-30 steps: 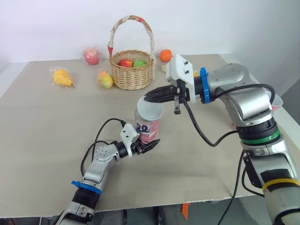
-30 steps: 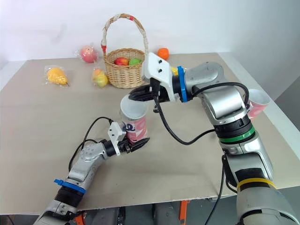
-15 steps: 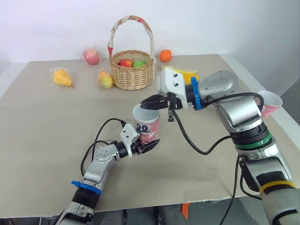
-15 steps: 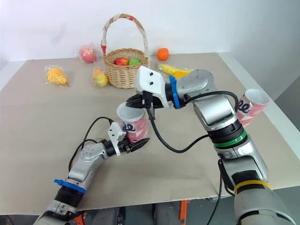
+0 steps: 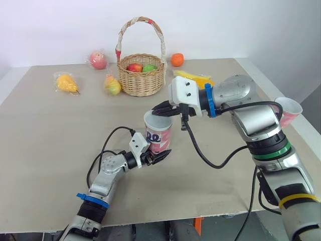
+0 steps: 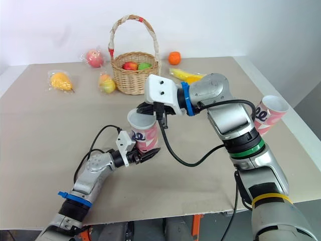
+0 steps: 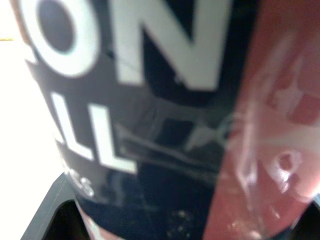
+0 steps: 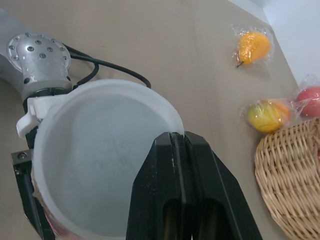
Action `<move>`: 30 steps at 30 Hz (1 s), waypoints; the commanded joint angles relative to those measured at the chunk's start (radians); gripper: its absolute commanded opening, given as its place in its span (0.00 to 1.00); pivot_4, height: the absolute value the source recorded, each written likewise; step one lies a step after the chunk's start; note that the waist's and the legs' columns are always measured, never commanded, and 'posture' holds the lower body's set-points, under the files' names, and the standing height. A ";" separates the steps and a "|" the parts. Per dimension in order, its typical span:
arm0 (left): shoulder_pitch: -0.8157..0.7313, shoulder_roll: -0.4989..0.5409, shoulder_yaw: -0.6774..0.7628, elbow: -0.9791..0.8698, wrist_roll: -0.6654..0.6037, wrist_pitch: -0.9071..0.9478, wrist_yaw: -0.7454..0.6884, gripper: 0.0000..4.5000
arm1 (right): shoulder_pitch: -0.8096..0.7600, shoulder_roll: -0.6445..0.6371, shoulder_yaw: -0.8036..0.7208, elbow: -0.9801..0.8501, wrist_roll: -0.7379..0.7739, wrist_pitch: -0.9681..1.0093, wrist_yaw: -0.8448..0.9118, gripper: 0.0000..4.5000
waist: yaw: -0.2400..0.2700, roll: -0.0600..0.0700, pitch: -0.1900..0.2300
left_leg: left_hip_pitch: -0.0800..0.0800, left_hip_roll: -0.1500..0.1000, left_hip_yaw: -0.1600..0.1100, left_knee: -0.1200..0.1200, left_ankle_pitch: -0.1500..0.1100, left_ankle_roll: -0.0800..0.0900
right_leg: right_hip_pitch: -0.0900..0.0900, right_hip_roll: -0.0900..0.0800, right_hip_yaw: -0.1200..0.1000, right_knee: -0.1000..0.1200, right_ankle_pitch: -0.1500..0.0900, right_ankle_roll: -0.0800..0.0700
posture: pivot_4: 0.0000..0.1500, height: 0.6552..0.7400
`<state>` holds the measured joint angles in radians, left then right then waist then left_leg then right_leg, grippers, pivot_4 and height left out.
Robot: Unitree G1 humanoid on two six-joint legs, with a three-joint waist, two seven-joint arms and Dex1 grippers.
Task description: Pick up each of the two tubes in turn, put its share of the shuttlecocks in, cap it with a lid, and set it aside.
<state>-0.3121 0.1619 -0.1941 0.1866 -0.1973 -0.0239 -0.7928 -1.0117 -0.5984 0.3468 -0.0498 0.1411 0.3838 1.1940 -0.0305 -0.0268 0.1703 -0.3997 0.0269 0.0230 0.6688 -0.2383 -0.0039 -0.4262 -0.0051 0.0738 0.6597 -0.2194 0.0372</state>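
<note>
The counter (image 5: 50,130) carries a wicker basket (image 5: 141,80) at the back and a second tube (image 5: 288,110) at its right edge. Near the middle, the pink tube (image 5: 158,136) stands upright, its base gripped by my left pincer (image 5: 159,156). A white lid (image 8: 110,165) sits on its mouth. My right pincer (image 5: 161,108) is closed, tips at the lid's rim; I cannot tell whether they pinch it.

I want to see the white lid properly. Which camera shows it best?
The right wrist view: it looks down on the lid, so its round top shows. The two eye views show it side-on, as a white cap on the tube. The left wrist view shows the tube's printed side up close.
</note>
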 commanded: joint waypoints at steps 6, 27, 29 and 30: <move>0.017 0.001 -0.009 0.024 0.004 0.005 -0.001 0.72 | 0.013 -0.034 0.004 -0.001 -0.044 -0.037 0.021 0.01 | 0.000 0.000 0.000 | 0.000 0.000 0.000 0.000 0.000 0.000 | 0.000 0.000 0.000 -0.001 0.000 0.000 | 1.00 1.00; 0.014 -0.001 -0.013 0.028 0.004 0.006 -0.004 0.72 | 0.007 -0.059 0.012 -0.005 -0.107 -0.105 0.035 0.01 | 0.001 0.000 0.000 | 0.000 0.000 0.001 -0.001 0.000 0.000 | 0.002 -0.001 0.000 -0.007 0.001 0.000 | 1.00 1.00; 0.015 -0.002 -0.014 0.027 0.004 0.008 -0.004 0.72 | 0.006 -0.064 0.013 -0.005 -0.119 -0.116 0.035 0.01 | 0.001 0.000 0.000 | 0.000 0.000 0.001 -0.001 0.000 0.000 | 0.002 -0.001 0.000 -0.007 0.001 0.000 | 1.00 1.00; 0.015 -0.002 -0.015 0.027 0.004 0.008 -0.004 0.72 | 0.006 -0.065 0.013 -0.006 -0.121 -0.119 0.036 0.01 | 0.001 0.000 0.000 | 0.000 0.000 0.001 -0.001 0.000 0.000 | 0.002 -0.001 0.000 -0.008 0.001 0.000 | 1.00 1.00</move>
<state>-0.3162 0.1582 -0.2017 0.1889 -0.1953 -0.0226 -0.7938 -1.0055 -0.6310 0.3533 -0.0582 0.0645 0.2688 1.2194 -0.0292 -0.0267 0.1703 -0.3999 0.0271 0.0241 0.6675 -0.2383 -0.0039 -0.4242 -0.0066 0.0737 0.6521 -0.2182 0.0368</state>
